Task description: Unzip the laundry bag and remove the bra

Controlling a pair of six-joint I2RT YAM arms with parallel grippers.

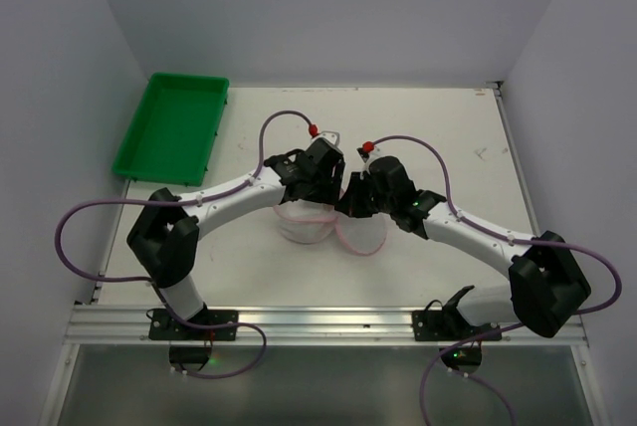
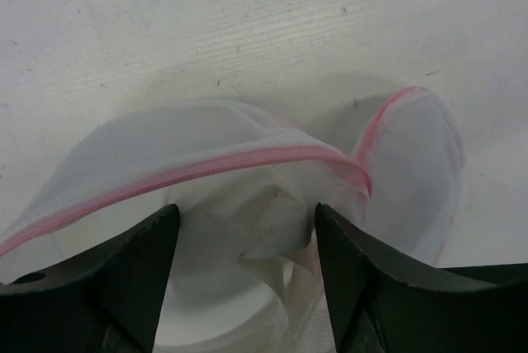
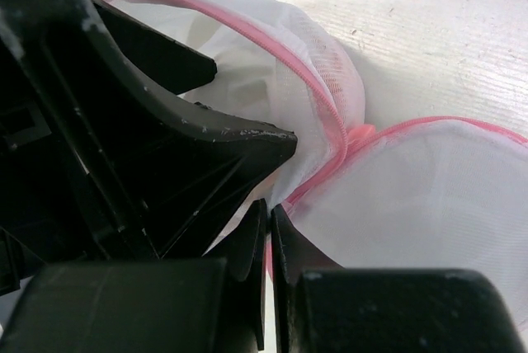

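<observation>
Count for you: two grippers, one laundry bag point(image 1: 304, 225), one green tray point(image 1: 174, 127). The bag sits mid-table point(image 1: 438, 127) between the grippers, well apart from the tray at far left. It's white translucent mesh with pink zip trim point(image 2: 206, 170), mouth open, round lid flap point(image 3: 429, 196) lying beside it. Left gripper point(image 2: 245, 214) is spread wide at the mouth. Right gripper point(image 3: 269, 221) is pinched narrow on the bag's pink edge. Can't make out the bra.

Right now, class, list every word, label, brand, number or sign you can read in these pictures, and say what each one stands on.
None: no text can be read in any view.
The bag, the tray and the table show no writing, label or sign.
</observation>
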